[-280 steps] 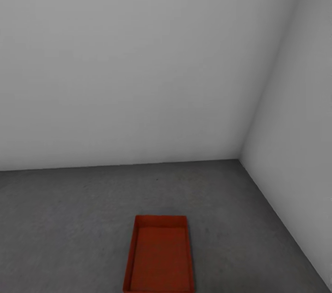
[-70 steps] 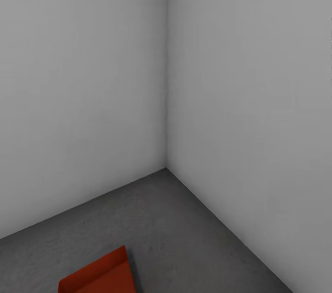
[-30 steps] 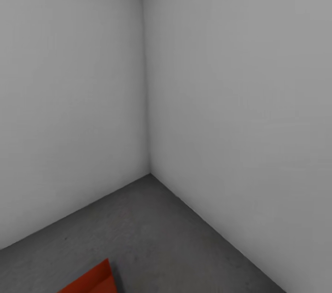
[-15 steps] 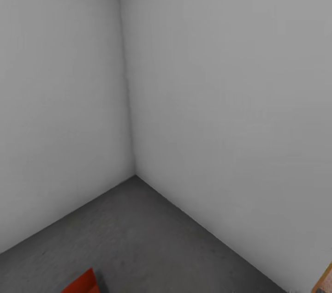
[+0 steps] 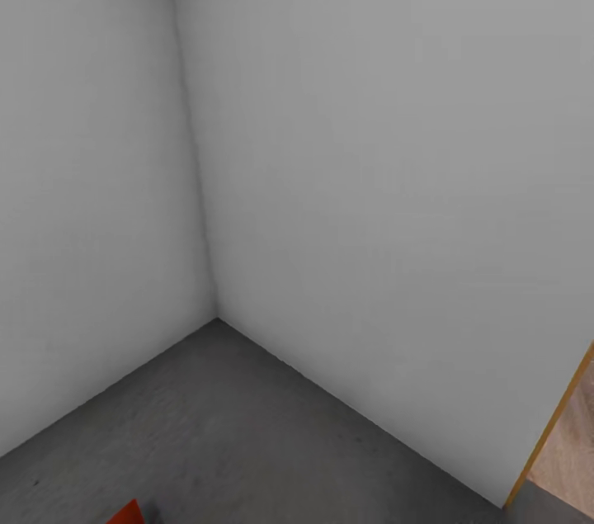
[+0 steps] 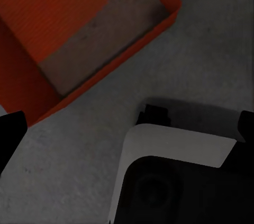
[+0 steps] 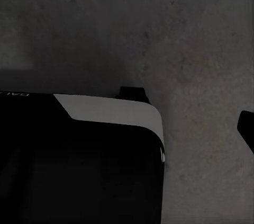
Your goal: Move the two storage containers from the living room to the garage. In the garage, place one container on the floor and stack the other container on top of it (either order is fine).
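One orange-red storage container [image 6: 79, 28] lies open-top on the dark grey concrete floor [image 6: 206, 60] of the garage. In the head view just its corner [image 5: 125, 514] shows at the bottom left edge. My left gripper [image 6: 128, 127] hangs open above the floor beside the container, not touching it, its dark fingertips [image 6: 9, 131] far apart and nothing between them. My right gripper [image 7: 127, 128] points down at bare concrete [image 7: 174, 33]. One of its fingertips [image 7: 247, 127] shows far out at the picture's edge, so it reads as open and empty.
Two plain grey-white walls meet in a corner [image 5: 216, 318] ahead. At the lower right a yellow-edged doorway [image 5: 549, 425] opens onto light wood flooring [image 5: 573, 458]. My white and black base [image 6: 174, 176] sits under both wrists.
The head view has swung to the right: the wall corner and the container slid left, the container nearly out of the picture, and the doorway came in at the lower right.
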